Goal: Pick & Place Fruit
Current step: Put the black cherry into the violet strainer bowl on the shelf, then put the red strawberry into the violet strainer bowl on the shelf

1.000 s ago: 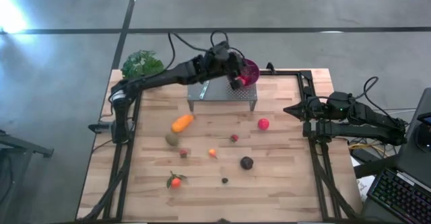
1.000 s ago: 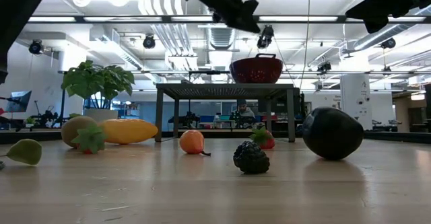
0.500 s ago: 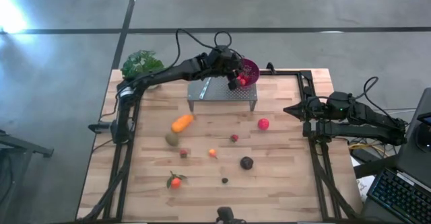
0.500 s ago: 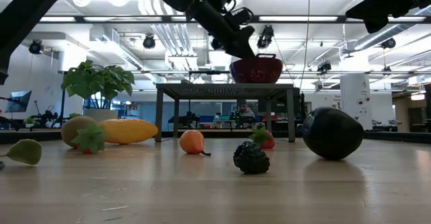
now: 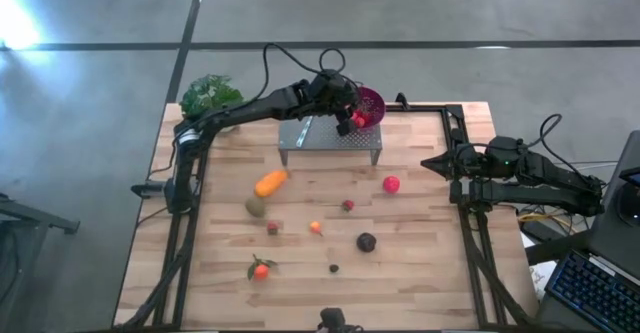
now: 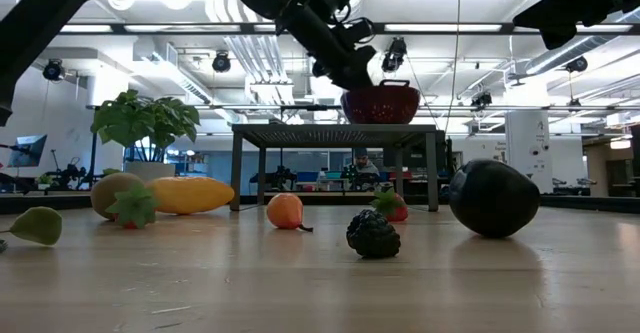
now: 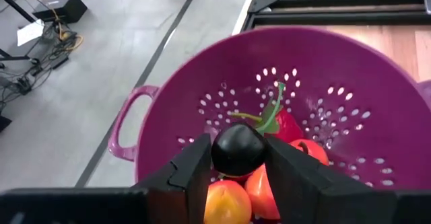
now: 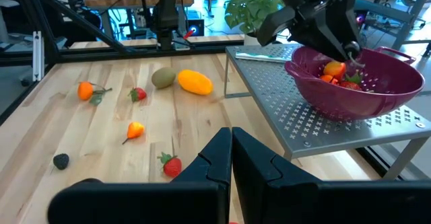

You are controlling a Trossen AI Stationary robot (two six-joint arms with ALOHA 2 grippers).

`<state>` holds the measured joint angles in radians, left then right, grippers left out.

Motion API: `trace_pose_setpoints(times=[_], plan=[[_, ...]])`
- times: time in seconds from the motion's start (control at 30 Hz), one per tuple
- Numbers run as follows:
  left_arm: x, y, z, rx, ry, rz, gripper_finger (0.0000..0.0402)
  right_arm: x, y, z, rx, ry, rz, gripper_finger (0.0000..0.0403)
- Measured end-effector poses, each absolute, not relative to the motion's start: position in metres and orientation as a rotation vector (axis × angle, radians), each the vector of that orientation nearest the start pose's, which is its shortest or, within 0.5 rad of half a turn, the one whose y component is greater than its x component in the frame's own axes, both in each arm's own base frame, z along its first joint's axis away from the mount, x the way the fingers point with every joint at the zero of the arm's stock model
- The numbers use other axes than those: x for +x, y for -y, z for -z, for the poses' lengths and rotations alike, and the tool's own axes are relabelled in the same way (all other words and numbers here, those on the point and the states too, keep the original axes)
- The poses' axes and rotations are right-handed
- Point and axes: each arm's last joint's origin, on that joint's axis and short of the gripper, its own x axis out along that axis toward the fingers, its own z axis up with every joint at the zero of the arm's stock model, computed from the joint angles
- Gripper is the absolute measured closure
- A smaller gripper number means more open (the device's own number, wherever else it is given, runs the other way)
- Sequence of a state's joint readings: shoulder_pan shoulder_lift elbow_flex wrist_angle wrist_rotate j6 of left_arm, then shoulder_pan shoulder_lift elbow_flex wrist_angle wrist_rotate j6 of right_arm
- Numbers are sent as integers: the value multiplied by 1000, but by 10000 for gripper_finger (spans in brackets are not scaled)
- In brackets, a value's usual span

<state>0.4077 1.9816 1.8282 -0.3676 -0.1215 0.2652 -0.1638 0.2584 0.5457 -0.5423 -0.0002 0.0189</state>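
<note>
**Left gripper holds a dark ball over the colander**

The wooden table (image 5: 420, 273) carries a perforated metal stand (image 5: 330, 139), and on that stand sits the purple colander bowl (image 7: 350, 83). The left gripper (image 7: 237, 167) hangs right above the bowl's inside, its two fingers clamped on a small dark ball (image 7: 238, 148). Directly under the gripper, already lying in the bowl, are an orange fruit (image 7: 224, 202), a red fruit (image 7: 304, 151) and a red piece with a green stem (image 7: 277, 120).

Out on the open boards, well away from the left gripper, lies the rest of the fruit: the elongated orange one (image 5: 270, 183) touching the olive-green one (image 5: 255, 207), the red ball (image 5: 391, 184), the dark purple ball (image 5: 366, 241), a small leafy orange (image 5: 261, 270), two strawberries, a small orange pepper and a tiny dark berry (image 5: 334, 268).

The right gripper (image 8: 231, 146) waits near the table's right edge, fingers pressed together with nothing between them, the red ball just beside it.
</note>
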Motion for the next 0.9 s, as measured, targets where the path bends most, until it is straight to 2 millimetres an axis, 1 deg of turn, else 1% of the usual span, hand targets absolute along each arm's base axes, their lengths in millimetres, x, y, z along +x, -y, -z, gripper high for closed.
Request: trace_pose_setpoints(times=[0.37,0.73,0.8,0.9], plan=[[421,-186,-319,190,-598,-438,261,75,12,-274,40,-253,165,394],[421,-185,-319,202,-604,-433,236,75,12,-274,40,-253,165,394],[419,-184,-321,211,-607,-431,234,75,12,-274,40,-253,165,394],[416,-181,-333,229,-613,-431,236,75,12,-274,40,-253,165,394]])
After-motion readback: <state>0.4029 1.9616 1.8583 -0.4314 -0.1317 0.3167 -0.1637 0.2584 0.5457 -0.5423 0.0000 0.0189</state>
